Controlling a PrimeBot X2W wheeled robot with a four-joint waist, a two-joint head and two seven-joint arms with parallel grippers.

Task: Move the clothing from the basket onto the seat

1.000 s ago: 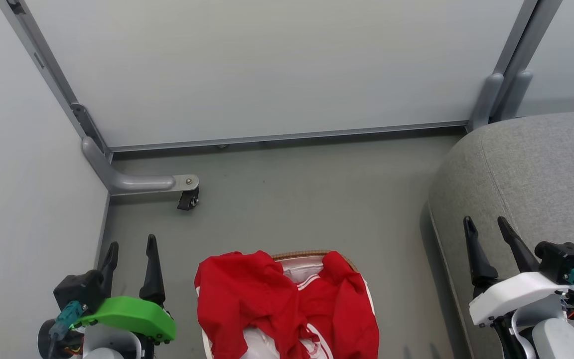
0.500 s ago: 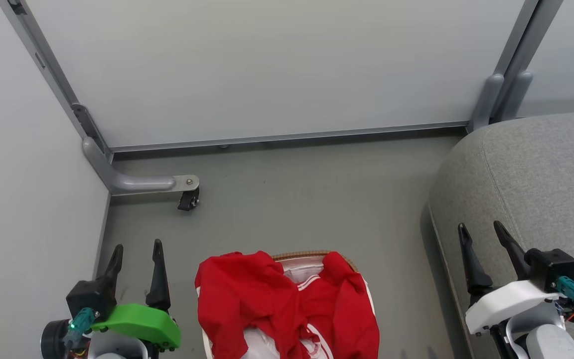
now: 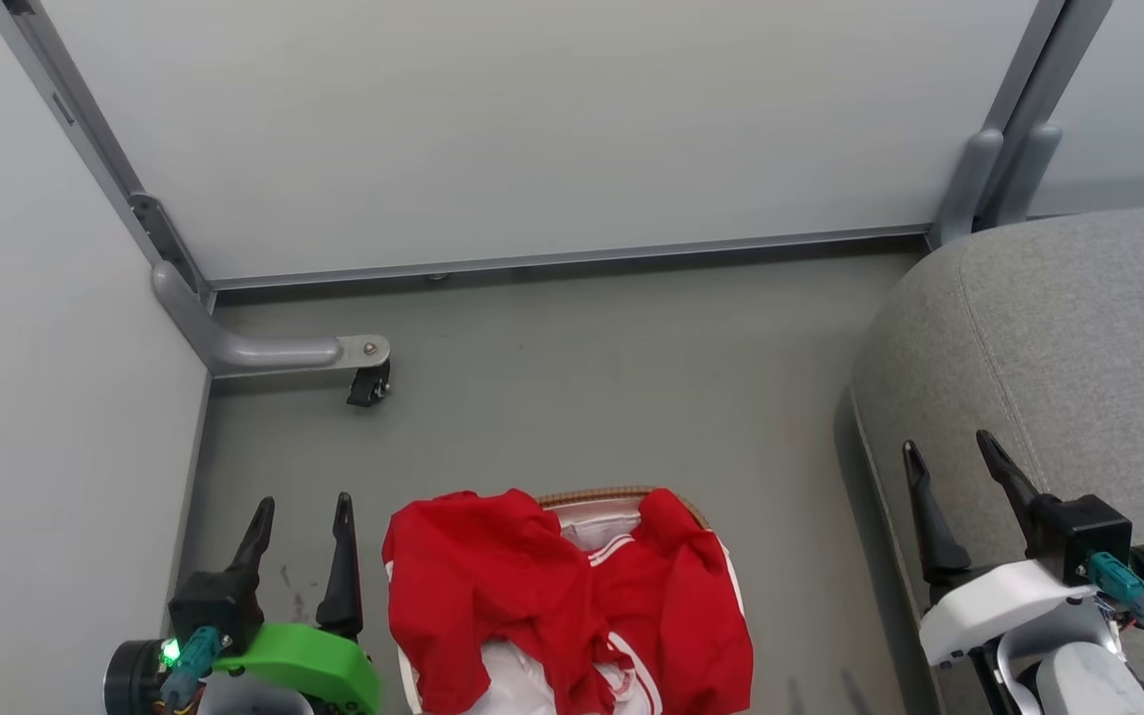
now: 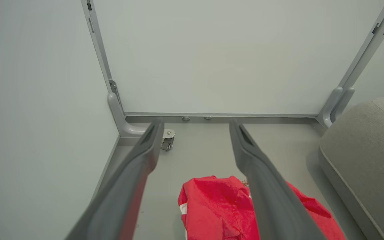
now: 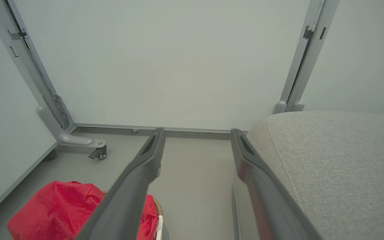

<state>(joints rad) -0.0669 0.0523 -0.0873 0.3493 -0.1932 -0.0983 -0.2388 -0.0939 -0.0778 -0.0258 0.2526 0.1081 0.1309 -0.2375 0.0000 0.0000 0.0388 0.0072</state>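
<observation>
We see the clothing (image 3: 522, 586) heaped in the basket (image 3: 597, 494). Its red folds spill over the sides, so that only a short arc of the brown woven rim shows at the far side. White stripe trim runs across the middle of the heap, and a patch of the white liner (image 3: 587, 528) shows just behind it.

The basket stands on the grey floor (image 3: 582, 377), well clear of the floor's far edge, where the back panel (image 3: 532, 129) meets it. It sits between the floor's left edge and the seat (image 3: 1078, 328). The seat takes up the floor's right side, its rounded corner near the floor's far right corner, and the clothing lies apart from it.

Our left gripper (image 3: 303, 500) hovers just beside the left side of the heap, not touching it. Its two fingers are spread wide and have hold of nothing. In the left wrist view the red cloth lies below and between those fingers, partly behind one of them.

Our right gripper (image 3: 946, 443) hangs over the seat's left edge, its fingers equally wide apart and empty. In the right wrist view they straddle the strip of floor between basket and seat.

Near the floor's far left corner a small black caster (image 3: 368, 385) sits under a grey bracket foot.
</observation>
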